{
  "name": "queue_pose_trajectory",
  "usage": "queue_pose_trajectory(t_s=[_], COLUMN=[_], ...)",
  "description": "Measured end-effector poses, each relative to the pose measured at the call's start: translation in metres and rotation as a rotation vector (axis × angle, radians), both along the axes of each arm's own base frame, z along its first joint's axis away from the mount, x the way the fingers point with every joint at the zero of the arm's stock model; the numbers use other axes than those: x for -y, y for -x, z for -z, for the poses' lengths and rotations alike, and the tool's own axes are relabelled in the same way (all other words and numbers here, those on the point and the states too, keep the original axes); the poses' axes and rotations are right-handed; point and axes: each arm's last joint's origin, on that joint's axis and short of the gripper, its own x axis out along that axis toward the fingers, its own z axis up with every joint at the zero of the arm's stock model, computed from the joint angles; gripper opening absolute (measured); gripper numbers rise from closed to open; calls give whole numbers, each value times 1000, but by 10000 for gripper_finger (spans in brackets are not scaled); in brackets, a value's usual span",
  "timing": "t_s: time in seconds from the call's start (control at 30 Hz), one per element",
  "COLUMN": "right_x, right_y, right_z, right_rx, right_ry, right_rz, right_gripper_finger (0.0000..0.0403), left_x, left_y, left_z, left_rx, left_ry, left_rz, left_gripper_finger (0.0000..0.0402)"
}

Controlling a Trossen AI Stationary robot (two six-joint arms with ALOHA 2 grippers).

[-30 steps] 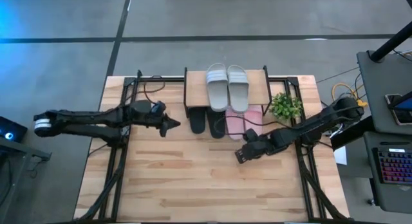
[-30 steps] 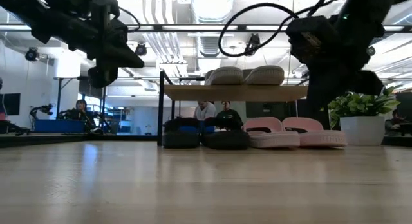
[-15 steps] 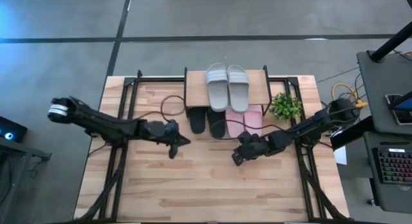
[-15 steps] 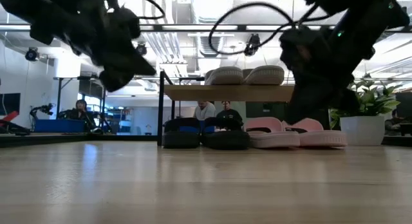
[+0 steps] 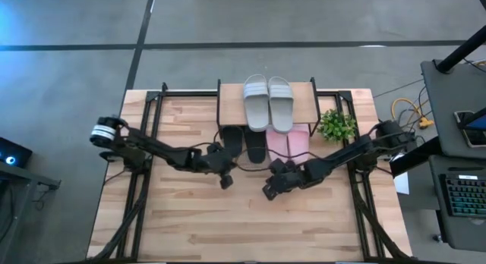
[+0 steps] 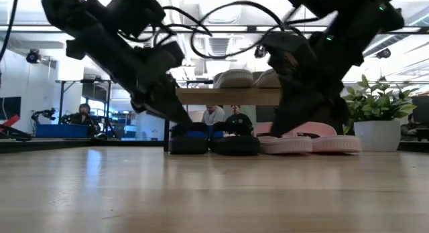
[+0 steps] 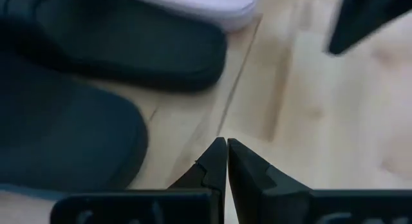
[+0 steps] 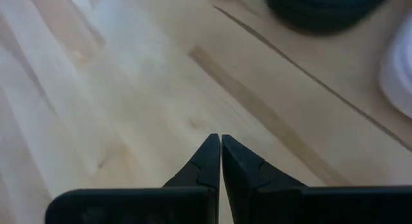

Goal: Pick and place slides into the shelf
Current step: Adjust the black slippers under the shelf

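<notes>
From above, the shelf (image 5: 228, 97) stands at the far middle of the wooden table (image 5: 190, 226), with the grey-green slides (image 5: 269, 102) lying side by side on its plank top. Beneath it the black slides (image 5: 244, 143) and the pale pink slides (image 5: 288, 141) sit on the table with their near ends sticking out from under the plank, the black pair on the left and the pink pair on the right. A small potted plant (image 5: 336, 125) stands just beside the shelf on its right. The left pincer (image 5: 225, 180) hangs over the table just in front of the black slides, and the right pincer (image 5: 269, 191) is near it, just in front of the pink slides; both hold nothing. At table height, the grey-green pair (image 6: 234, 78) rests on the plank, the black pair (image 6: 213, 145) and pink pair (image 6: 310, 140) line up below, and people (image 6: 224, 116) sit in the room behind. In the left wrist view the left pincer (image 7: 226, 145) has its fingers pressed together, empty, pointing at bare wood beside a black slide (image 7: 129, 44). In the right wrist view the right pincer (image 8: 220, 141) is likewise pressed together and empty above bare wood.
</notes>
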Motion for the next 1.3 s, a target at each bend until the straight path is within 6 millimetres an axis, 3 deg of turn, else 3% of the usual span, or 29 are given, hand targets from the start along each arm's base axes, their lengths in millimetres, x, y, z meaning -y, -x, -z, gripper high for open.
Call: queue_pose_trajectory(t_s=[0.23,0.53,0.87,1.13,1.3], right_x=[-3,-2,-2,-3,8], right_y=[-15,-15,-15,-24,-32], right_z=[-7,-8,-8,-6,22], right_rx=[28,36,47,113,52], right_ry=[62,80,46,-36,-3], right_rz=[-7,17,56,69,105], right_gripper_finger=[9,9,9,9,9], left_x=[-6,-20,-30,-3,18], left_y=[0,0,1,7,24], left_z=[22,39,35,17,11], left_rx=[-111,-168,-145,-113,-107], left_ry=[-21,-123,-231,-145,-99], left_rz=[-49,-194,-336,-186,-160], left_gripper_finger=[0,0,0,0,0])
